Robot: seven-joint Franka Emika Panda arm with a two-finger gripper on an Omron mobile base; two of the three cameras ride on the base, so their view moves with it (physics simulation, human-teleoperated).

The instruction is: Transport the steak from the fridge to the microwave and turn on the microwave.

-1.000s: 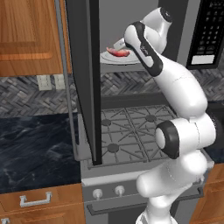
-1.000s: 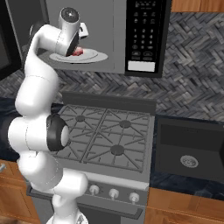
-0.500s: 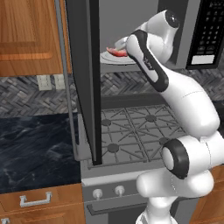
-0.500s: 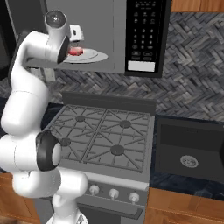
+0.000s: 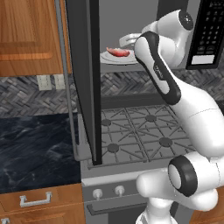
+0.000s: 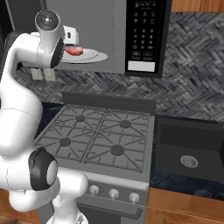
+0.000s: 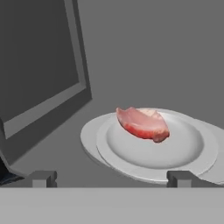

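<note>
The steak [image 7: 142, 123], a small red-pink slab, lies on a white plate [image 7: 151, 154] inside the grey cavity of the microwave [image 6: 89, 26]. Both base views show it there too, steak [image 5: 118, 52] on plate [image 5: 108, 57] and steak [image 6: 73, 51] on plate [image 6: 95, 56]. My gripper [image 7: 111, 177] is open and holds nothing. It hovers just in front of the plate, level with the cavity opening, its fingertips [image 7: 42, 177] apart from the rim. The white hand [image 5: 129, 40] sits at the mouth of the cavity. The microwave door [image 5: 83, 78] stands wide open to the left. The fridge is out of view.
The black keypad panel [image 6: 145, 35] is right of the cavity. A gas stove [image 6: 103, 138] with grates lies directly below. A sink [image 6: 188, 151] is set in the dark counter on the right. Wooden cabinets [image 5: 26, 35] and a black counter [image 5: 37, 148] are on the left.
The arm's elbow has dropped lower and shifted slightly outward. The hand has drawn slightly back from the plate with its jaws still open. The steak stays on the plate.
</note>
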